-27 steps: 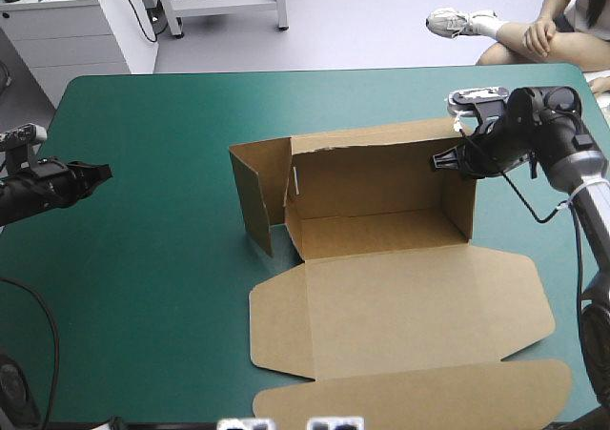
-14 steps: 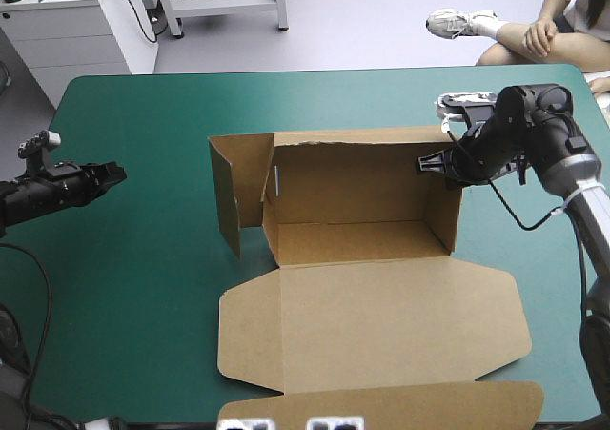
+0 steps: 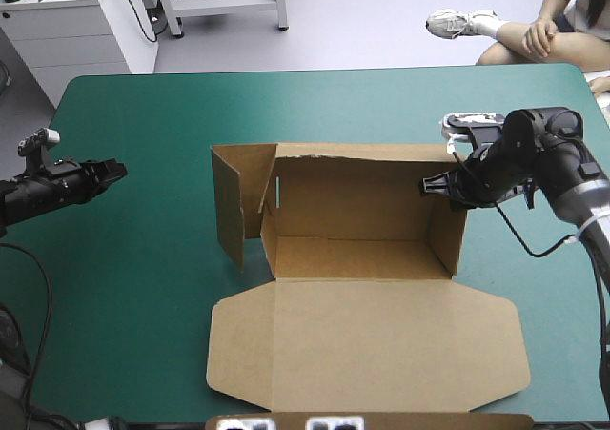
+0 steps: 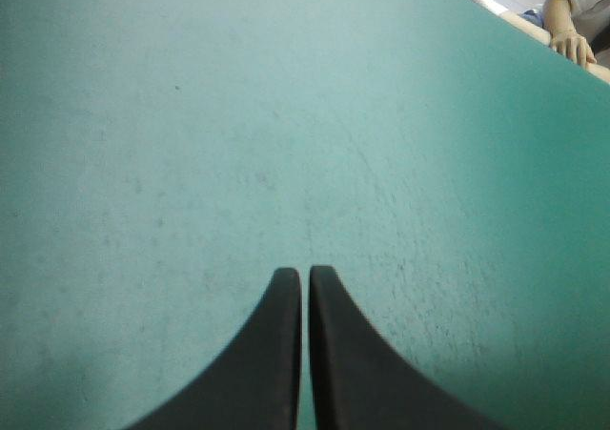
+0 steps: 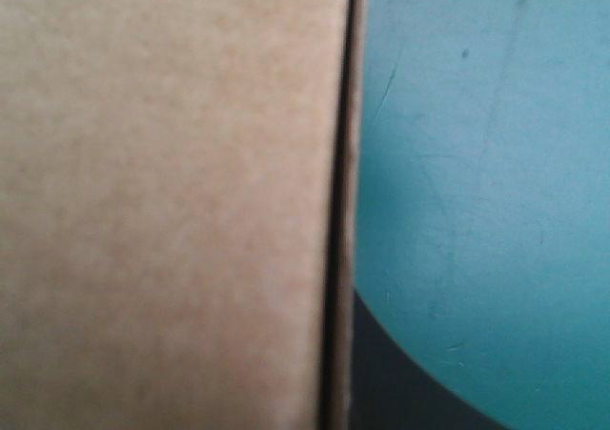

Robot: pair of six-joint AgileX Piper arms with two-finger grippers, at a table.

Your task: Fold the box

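The brown box [image 3: 362, 258] stands mid-table as an open tray. Its back wall and right wall are raised, and its lid [image 3: 381, 354] lies flat toward the near edge. A left side flap [image 3: 229, 206] stands upright, swung outward. My right gripper [image 3: 437, 186] is shut on the top of the right wall. In the right wrist view the board [image 5: 162, 201] fills the left half, its edge running between my fingers, with one black finger [image 5: 396, 378] showing beside it. My left gripper [image 3: 116, 171] hovers shut and empty near the table's left edge [image 4: 305, 276], well apart from the box.
Bare teal-green cover [image 3: 152, 277] stretches between the left gripper and the box, and more lies beyond the back wall [image 3: 315, 106]. The lid's outer flap reaches the table's near edge [image 3: 400, 417].
The box slid left and then toward the near edge, with my right gripper moving along on its right wall. The left gripper shifted slightly toward the box.
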